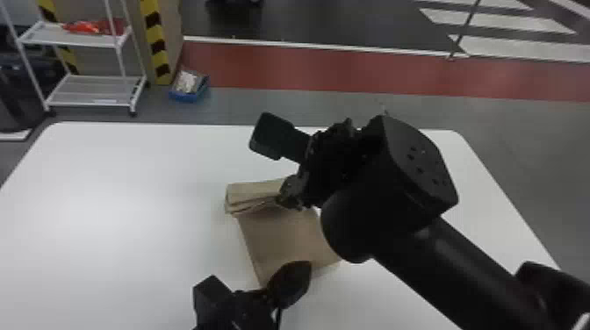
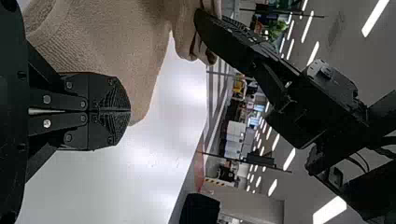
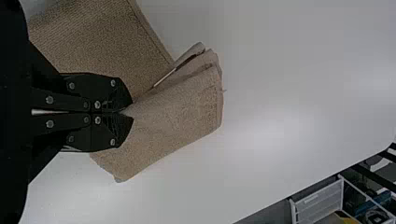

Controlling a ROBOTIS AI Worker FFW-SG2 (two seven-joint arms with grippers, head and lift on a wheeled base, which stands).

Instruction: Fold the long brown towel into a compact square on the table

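We see the white table (image 1: 131,219) spreading widest to the left of both grippers. Its far edge runs beyond the right gripper, with a strip of tabletop between that edge and the towel. The table's right edge slants away on the right gripper's outer side, well apart from the towel, though the right arm (image 1: 430,263) crosses over much of the room there. Past the far edge, off to the left of the grippers, we see a white shelf cart (image 1: 94,90).

The brown towel (image 1: 281,239) is on the table, its flat part reaching from the right gripper back to the left gripper. It looks tan and finely ribbed, with a hem along its side, and we see it narrow and fairly straight. At its far end the folded bundle (image 1: 252,193) pokes out to the left of the right gripper's tips; its layers are stacked loosely, and the right wrist view shows a thin gap between them.

We have the right gripper (image 1: 284,202) closed on a pinch of the towel at that bundle. Our left gripper (image 1: 300,270) is over the towel's near end; in the left wrist view its fingers (image 2: 114,95) are pressed together beside a towel edge, and we see nothing between them.
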